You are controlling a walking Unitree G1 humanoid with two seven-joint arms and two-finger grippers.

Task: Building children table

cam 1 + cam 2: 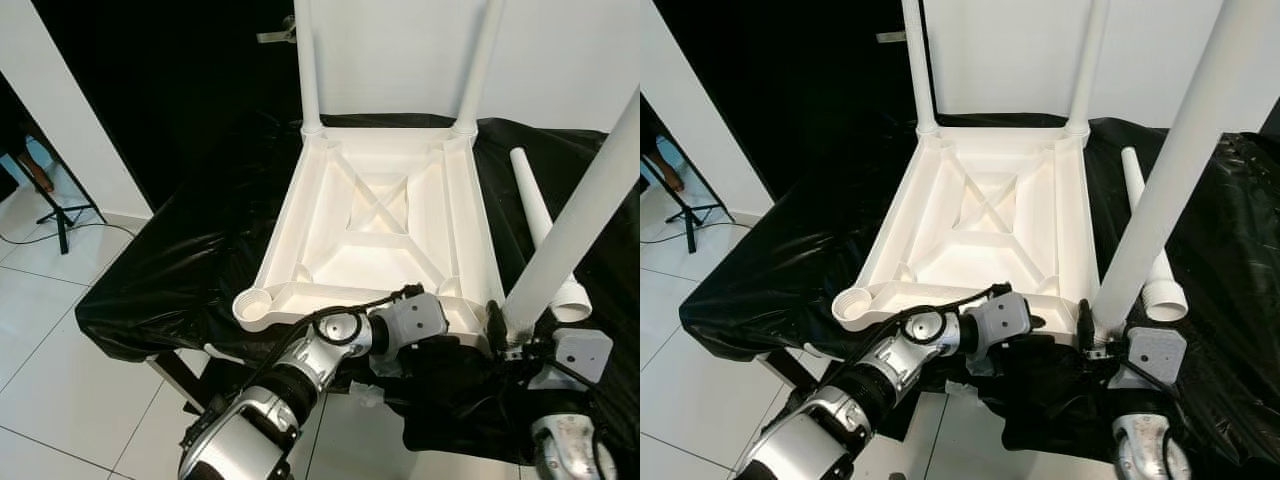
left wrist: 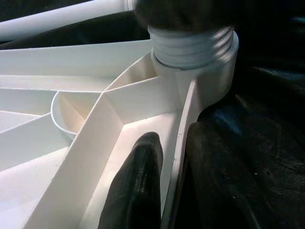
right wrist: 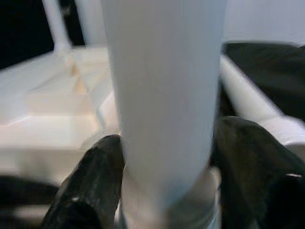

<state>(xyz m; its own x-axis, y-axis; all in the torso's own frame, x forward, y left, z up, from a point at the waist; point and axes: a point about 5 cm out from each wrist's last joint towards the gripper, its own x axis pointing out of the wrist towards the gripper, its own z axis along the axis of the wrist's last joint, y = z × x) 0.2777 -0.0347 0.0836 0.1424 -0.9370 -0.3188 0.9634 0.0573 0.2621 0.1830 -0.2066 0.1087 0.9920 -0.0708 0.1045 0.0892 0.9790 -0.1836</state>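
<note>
Upturned white tabletop [image 1: 375,215] lies on a black-covered surface [image 1: 190,260], ribs up. Two legs [image 1: 307,60] stand in the far corner sockets. Near-left socket [image 1: 255,303] is empty. A spare leg [image 1: 545,235] lies flat on the cover just right of the tabletop, threaded end toward the robot.

Right gripper [image 3: 167,176] is clamped on the third leg [image 1: 580,215] low down, one finger on each side. That leg stands upright, its foot at the near-right socket [image 2: 200,62]. In the left wrist view, thread is exposed above the socket rim, so I judge it not fully seated.

Left gripper [image 2: 164,186] straddles the tabletop's near edge wall beside that socket, fingers closed onto it, steadying.

Key relation: the leg's long axis is in line with the socket's vertical axis. It likely needs only turning.
</note>
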